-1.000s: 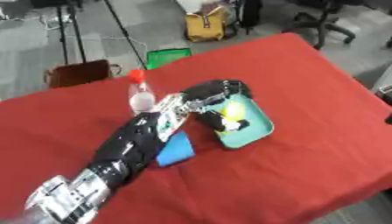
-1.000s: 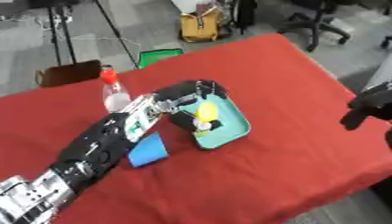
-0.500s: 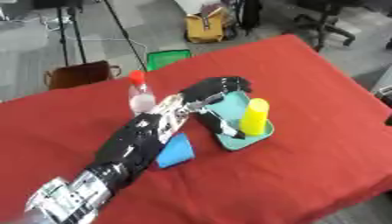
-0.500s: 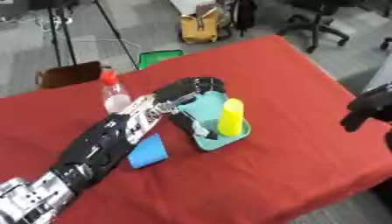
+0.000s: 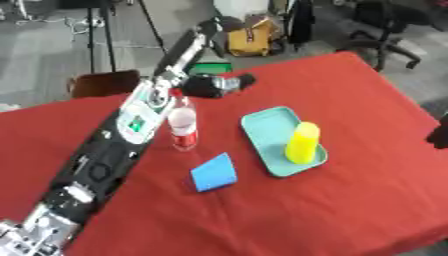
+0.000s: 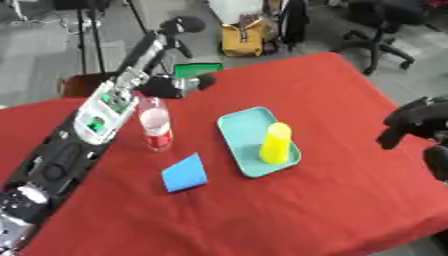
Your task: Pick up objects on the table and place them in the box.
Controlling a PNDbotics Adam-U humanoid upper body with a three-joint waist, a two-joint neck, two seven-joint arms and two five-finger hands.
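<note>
A yellow plastic cup stands upside down in the shallow teal tray on the red tablecloth. A blue plastic cup lies on its side just beside the tray's near left corner, and a clear plastic bottle with a red label stands left of the tray. The left hand is raised above the far table edge, its fingers spread and holding nothing. Both eye views show the right hand, at the right edge; whether its fingers are spread or closed I cannot tell.
</note>
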